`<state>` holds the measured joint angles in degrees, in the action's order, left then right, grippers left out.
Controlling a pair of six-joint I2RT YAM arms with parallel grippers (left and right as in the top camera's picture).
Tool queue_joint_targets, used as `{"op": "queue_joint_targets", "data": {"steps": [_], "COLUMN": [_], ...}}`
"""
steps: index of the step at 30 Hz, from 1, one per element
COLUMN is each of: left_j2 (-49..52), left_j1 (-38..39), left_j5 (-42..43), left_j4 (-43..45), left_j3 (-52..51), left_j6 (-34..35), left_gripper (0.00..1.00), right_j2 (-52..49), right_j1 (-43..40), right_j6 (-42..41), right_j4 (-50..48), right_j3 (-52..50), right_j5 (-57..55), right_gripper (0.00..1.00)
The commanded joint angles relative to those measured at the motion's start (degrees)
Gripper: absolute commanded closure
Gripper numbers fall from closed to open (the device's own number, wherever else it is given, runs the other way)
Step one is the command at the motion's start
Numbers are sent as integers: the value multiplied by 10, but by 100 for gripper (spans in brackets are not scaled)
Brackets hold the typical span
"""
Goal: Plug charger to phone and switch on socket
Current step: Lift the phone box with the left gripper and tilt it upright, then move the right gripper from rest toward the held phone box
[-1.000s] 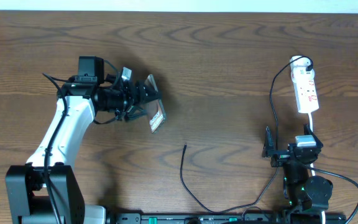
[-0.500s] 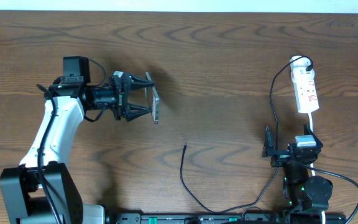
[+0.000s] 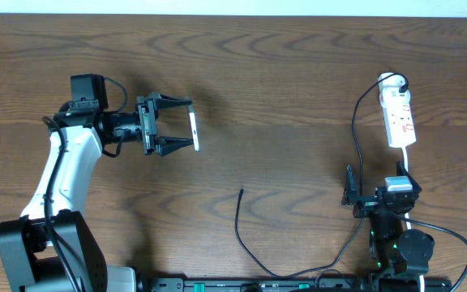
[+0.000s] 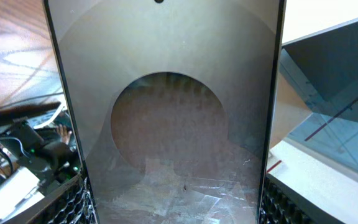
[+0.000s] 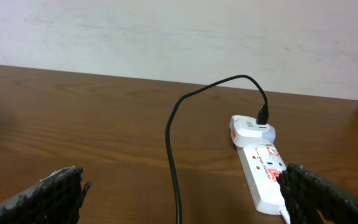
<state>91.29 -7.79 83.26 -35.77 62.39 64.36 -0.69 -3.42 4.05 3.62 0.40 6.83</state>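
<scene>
My left gripper (image 3: 173,123) is shut on the phone (image 3: 194,130), held edge-on above the table's left half. In the left wrist view the phone's dark glossy face (image 4: 166,112) fills the frame between my fingers, and the gripper (image 4: 176,210) clamps its long sides. The charger cable (image 3: 237,229) runs from a white plug in the socket's far end, down the right side, to its free tip (image 3: 242,192) on the table centre. The socket (image 3: 399,113) lies at the right. My right gripper (image 3: 377,193) is open and empty, just short of the socket (image 5: 263,175); the cable (image 5: 169,143) lies between its fingers (image 5: 58,190).
The socket's white cord (image 3: 406,159) runs down toward my right arm. A pale wall (image 5: 166,37) stands behind the table's far edge. The robot base rail (image 3: 258,284) runs along the near edge.
My left arm has drawn back to the left and turned the phone from a tilted face-up pose to edge-on. The right arm, cable and socket have not moved.
</scene>
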Motion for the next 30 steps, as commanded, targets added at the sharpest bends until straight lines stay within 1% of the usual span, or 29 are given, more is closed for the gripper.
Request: {"op": "queue_joint_targets", "data": {"steps": [1, 8, 15, 26, 30], "left_j2": [-11, -11, -11, -11, -11], "left_j1": [-3, -3, -3, -3, -3], "left_j5": [39, 28, -6, -17, -17], "left_j4": [1, 0, 1, 3, 17], "left_j3": [9, 9, 9, 9, 9], "left_j6": [24, 25, 91, 92, 92], "left_gripper": [93, 93, 92, 93, 93], "right_j2": [0, 0, 0, 0, 0], "right_j1": [-4, -4, -4, -4, -4], "right_j6": [3, 3, 3, 3, 3], "right_j4": [2, 2, 2, 2, 2], "right_j3": [-1, -1, -1, -1, -1], "right_j5": [0, 0, 0, 0, 0], "right_gripper": [1, 1, 1, 1, 1]}}
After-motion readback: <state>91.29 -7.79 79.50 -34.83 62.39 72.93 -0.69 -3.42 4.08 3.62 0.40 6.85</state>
